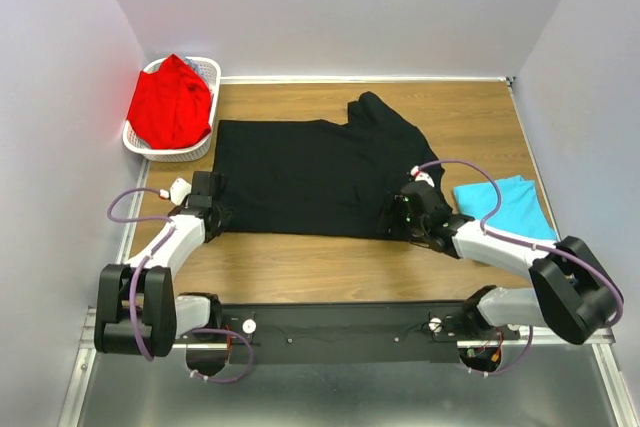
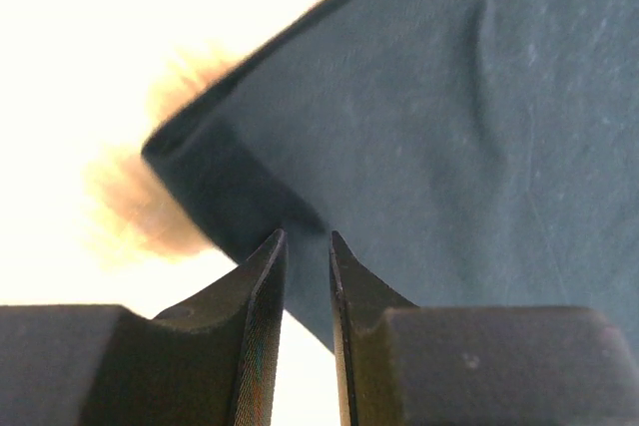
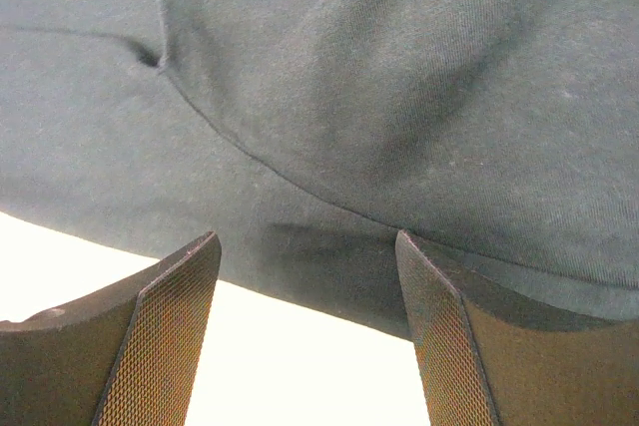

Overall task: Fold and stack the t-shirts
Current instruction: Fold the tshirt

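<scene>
Close to the lens, the left gripper [image 2: 308, 238] shows two dark fingers [image 2: 255, 326] drawn near each other with only a thin slit between them. Their tips sit right at a doubled-over corner of the black t-shirt [image 2: 449, 127]; whether any cloth is nipped in that slit cannot be told. The right gripper [image 3: 308, 238] has its cross-hatched pads [image 3: 165, 346] spread wide, and the shirt's near edge runs just past the tips, with a seam and soft creases crossing the cloth above them. From above, the left gripper is at the near-left corner of the black shirt and the right gripper at its near-right corner, both low over the wooden table [image 1: 300, 267]. The black shirt lies spread flat across the middle of the table, one sleeve poking out toward the far side. Just beside the right arm, by the table's right edge, the turquoise t-shirt [image 1: 505, 205] lies flat, with the arm's cable looping over its near-left part. At the far-left corner stands a white lattice basket [image 1: 175, 154], just beyond the left gripper and well apart from the right one, with the red t-shirt [image 1: 170, 102] heaped in it and rising above its rim.
</scene>
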Robot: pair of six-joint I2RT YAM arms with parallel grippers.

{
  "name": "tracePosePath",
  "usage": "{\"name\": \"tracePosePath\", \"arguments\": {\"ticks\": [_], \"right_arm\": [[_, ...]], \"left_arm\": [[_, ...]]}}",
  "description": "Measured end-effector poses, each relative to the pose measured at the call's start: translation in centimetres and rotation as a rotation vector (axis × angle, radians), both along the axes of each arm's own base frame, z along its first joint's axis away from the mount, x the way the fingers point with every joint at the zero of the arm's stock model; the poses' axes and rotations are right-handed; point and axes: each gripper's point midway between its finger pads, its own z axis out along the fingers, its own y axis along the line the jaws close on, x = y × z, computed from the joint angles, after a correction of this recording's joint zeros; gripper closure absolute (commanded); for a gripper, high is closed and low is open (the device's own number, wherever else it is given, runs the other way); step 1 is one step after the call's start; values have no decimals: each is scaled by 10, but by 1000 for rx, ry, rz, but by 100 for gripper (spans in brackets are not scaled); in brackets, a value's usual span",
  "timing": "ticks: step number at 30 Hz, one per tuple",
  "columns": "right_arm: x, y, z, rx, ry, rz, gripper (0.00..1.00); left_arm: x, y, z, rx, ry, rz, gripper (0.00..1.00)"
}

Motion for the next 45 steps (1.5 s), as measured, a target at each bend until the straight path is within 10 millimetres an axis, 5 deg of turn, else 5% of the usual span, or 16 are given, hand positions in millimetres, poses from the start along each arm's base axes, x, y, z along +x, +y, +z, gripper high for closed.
{"name": "tracePosePath", "arguments": {"ticks": [7, 10, 13, 16, 19, 26, 34, 45], "right_arm": [[-40, -3, 7, 58, 117, 15, 16], [-42, -7, 22, 39, 132, 7, 16], [-9, 1, 61, 26, 53, -18, 16], [38, 5, 89, 11, -15, -53, 16], [67, 2, 86, -32, -24, -81, 17], [89, -3, 53, -120, 34, -86, 17], [100, -3, 2, -173, 104, -72, 18], [127, 14, 3, -132, 33, -33, 17]], "left_arm": [[-14, -5, 27, -18, -36, -41, 70], [-7, -5, 50, -6, -81, -63, 71], [22, -9, 93, 7, -204, -115, 71], [45, -21, 115, 8, -305, -196, 71], [57, -50, 107, 4, -312, -313, 71], [57, -130, 46, -23, -185, -584, 72], [51, -159, 15, -14, -118, -638, 72], [36, -188, 0, -60, -104, -614, 72]]}}
